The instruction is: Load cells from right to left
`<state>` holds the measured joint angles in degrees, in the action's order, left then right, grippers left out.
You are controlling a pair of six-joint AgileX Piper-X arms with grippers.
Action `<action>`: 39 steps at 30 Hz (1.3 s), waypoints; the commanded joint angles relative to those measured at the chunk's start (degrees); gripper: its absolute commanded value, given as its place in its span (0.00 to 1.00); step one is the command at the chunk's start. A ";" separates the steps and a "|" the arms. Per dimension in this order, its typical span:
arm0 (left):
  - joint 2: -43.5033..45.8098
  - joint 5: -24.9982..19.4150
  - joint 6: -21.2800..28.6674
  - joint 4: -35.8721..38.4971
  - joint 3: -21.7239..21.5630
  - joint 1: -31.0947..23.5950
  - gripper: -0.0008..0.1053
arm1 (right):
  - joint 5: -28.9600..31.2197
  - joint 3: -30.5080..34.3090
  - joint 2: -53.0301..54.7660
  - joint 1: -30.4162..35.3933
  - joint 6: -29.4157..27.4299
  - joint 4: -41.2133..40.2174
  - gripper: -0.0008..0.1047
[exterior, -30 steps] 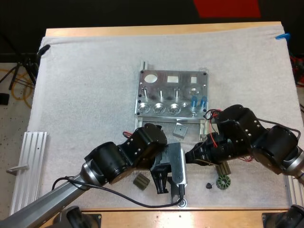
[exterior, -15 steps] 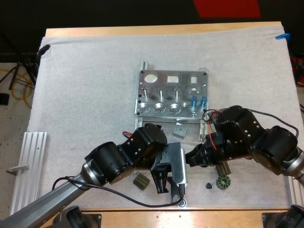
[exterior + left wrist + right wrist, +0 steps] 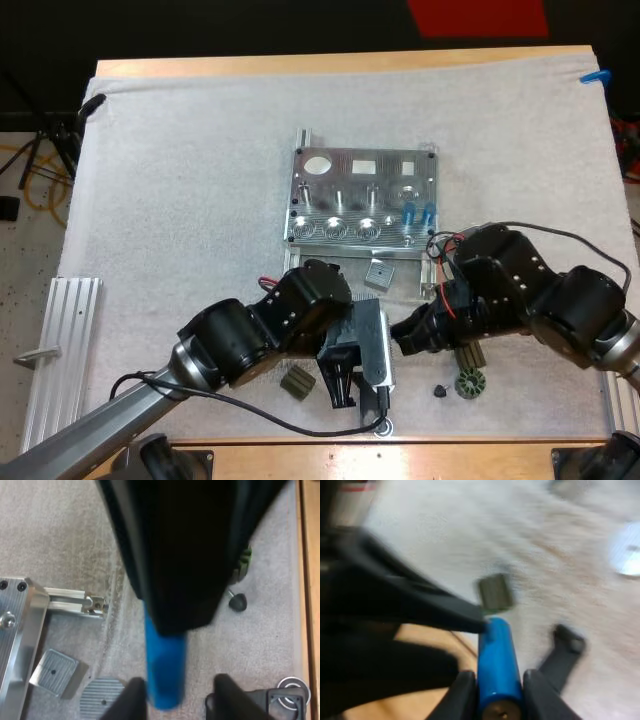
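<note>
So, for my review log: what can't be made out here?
Left wrist view: a dark bulk close to the camera hides the blue cell's upper end and whatever holds it.
High view: the left arm covers where both arms meet; the fixture's pockets are too small to judge.

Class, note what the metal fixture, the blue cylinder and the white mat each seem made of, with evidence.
Metal fixture: probably machined aluminium; bright silver, ridged faces, drilled holes.
Blue cylinder: glossy, smooth skin, perhaps plastic wrap; brownish end face.
White mat: soft textile or felt; matte, fuzzy surface.
</note>
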<state>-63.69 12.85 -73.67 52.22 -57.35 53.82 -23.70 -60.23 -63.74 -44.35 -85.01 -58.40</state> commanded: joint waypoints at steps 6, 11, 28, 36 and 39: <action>1.02 0.87 -3.75 0.23 -0.28 -0.02 0.58 | 4.06 -0.10 0.18 0.11 -3.86 -0.52 0.01; 4.19 -1.96 -6.09 2.43 -0.28 -0.02 0.58 | 7.66 -0.10 0.18 0.11 -7.49 -0.75 0.01; 17.95 -20.76 -38.67 6.19 -0.28 -0.02 0.58 | 15.91 -0.10 0.18 0.11 -18.13 -1.04 0.01; 20.72 -29.79 -45.71 6.68 -0.28 -0.02 0.58 | 19.28 -1.43 0.18 0.11 -22.18 -2.38 0.01; 21.23 -30.14 -45.86 6.68 -0.28 -0.02 0.58 | 23.70 -3.53 0.18 0.11 -26.62 -4.28 0.01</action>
<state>-42.88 -15.66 -118.77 59.04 -57.35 53.82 -1.14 -62.69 -63.95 -44.35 -109.98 -62.28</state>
